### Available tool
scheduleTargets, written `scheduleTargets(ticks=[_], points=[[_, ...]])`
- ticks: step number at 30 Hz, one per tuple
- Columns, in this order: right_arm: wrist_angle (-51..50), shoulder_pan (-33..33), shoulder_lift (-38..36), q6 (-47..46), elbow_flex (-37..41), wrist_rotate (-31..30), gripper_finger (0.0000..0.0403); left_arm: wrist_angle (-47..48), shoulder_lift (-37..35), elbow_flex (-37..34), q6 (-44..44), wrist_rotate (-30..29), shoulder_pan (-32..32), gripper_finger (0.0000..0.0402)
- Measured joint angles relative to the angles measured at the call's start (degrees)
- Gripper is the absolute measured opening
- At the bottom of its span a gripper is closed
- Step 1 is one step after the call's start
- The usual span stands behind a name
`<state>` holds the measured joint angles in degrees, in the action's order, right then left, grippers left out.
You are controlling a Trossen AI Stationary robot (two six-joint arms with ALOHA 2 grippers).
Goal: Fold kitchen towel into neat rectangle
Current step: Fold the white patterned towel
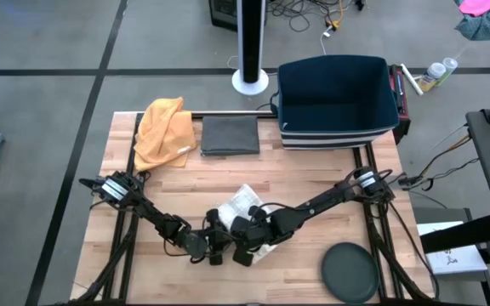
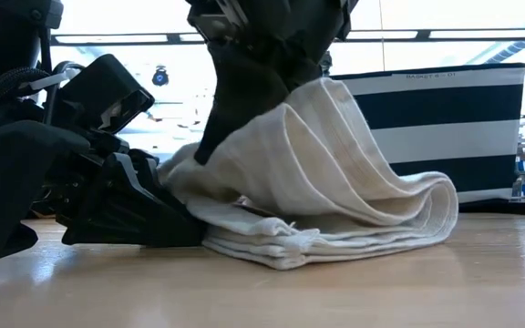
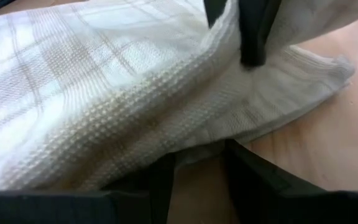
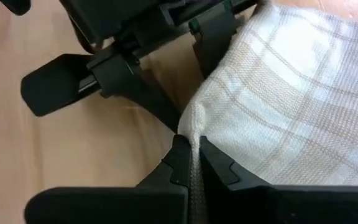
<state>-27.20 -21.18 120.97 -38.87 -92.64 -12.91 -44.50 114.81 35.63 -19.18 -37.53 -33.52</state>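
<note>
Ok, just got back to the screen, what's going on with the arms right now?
Both arms are working a white towel near the front middle of the table. The right gripper is shut on a pinched edge of the towel and holds it lifted, so the cloth drapes over the layers already lying flat. The left gripper sits low beside the towel with its fingers apart. The fold isn't finished.

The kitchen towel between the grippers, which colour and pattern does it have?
The kitchen towel is white with a pale beige check; the right wrist view shows it best.
</note>
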Motion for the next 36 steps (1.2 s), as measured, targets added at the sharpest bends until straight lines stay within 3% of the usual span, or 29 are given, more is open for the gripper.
scheduleTargets(ticks=[8,17,20,25,29,36], points=[[1.0,0.2,2.1,-1.7,0.7,-3.7,0.0009,0.1,0.0,0.0,0.0,0.1,0.0,0.0133],[1.0,0.2,4.0,-2.2,0.7,-4.8,0.0074,2.8,-1.2,0.0,1.3,0.9,0.0,0.0133],[0.6,0.2,4.0,-1.0,0.8,-4.7,0.0097,8.9,-4.6,-0.1,1.9,1.7,-0.2,0.0133],[0.4,0.1,4.0,-0.6,1.6,-4.2,0.0130,26.7,-15.5,-0.4,2.3,6.9,-1.7,0.0133],[1.6,0.2,3.9,-0.6,3.3,-4.2,0.0145,36.9,-23.9,-0.3,0.1,6.7,-2.6,0.0133],[2.4,0.2,3.8,1.9,3.9,-4.2,0.0161,31.7,-25.8,-0.3,7.5,-0.5,-0.4,0.0133]])
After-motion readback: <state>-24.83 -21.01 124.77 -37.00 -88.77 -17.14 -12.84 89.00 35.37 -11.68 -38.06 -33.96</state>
